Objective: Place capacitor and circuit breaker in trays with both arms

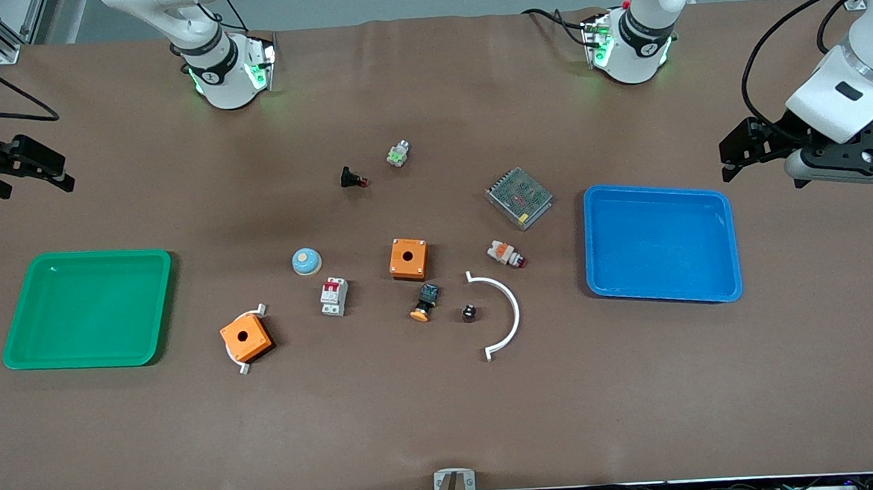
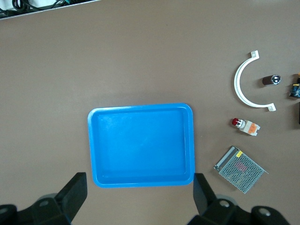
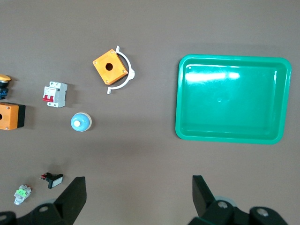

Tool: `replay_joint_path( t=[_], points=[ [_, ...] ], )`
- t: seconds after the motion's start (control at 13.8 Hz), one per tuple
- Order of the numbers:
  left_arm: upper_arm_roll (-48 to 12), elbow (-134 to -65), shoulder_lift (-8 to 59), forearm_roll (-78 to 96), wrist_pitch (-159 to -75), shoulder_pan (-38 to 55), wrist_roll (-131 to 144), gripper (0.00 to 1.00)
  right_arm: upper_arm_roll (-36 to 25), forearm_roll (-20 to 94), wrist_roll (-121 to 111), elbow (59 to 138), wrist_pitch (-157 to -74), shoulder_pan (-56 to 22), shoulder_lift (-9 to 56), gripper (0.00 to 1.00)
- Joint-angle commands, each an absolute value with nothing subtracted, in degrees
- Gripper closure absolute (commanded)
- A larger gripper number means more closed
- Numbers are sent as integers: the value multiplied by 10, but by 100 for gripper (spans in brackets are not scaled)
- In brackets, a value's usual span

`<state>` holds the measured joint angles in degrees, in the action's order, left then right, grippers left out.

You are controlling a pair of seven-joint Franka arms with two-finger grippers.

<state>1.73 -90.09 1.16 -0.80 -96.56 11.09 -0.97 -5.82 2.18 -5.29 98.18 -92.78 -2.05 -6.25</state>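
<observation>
The capacitor (image 1: 470,313), a tiny black cylinder with a silvery end, lies on the brown mat beside a white curved bracket (image 1: 506,312). It also shows in the left wrist view (image 2: 272,80). The circuit breaker (image 1: 334,296), white-grey with red levers, lies toward the right arm's end of the table from it. It also shows in the right wrist view (image 3: 55,94). My left gripper (image 1: 731,156) is open and empty, up above the mat by the blue tray (image 1: 590,244). My right gripper (image 1: 33,176) is open and empty, above the mat by the green tray (image 1: 86,256).
Two orange boxes (image 1: 408,258) (image 1: 246,338), a black push-button with an orange cap (image 1: 424,303), a white-orange part with a red tip (image 1: 506,254), a mesh power supply (image 1: 518,197), a blue dome (image 1: 307,261) and two small parts (image 1: 353,178) (image 1: 398,154) lie mid-table.
</observation>
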Motion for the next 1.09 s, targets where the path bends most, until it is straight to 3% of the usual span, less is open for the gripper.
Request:
replay_joint_path(
  t=[0.0,0.36,0.58,0.73,1.02],
  points=[
    [18,-892,16,-14,-954,112,-2,0,-54,13,-52,969,-914,-14,-57,0],
    [14,-890,55,-13,-955,114,3,0,-53,14,-47,972,-913,-18,-56,0],
    [4,-890,96,-5,-954,132,-2,0,-53,14,53,972,-930,-66,-16,0],
    [-11,-882,159,2,-966,169,35,0,-52,15,103,972,-963,-101,22,0],
    [-10,-852,265,-11,-1143,255,141,0,-52,18,198,973,-1031,-181,105,0]
  ],
)
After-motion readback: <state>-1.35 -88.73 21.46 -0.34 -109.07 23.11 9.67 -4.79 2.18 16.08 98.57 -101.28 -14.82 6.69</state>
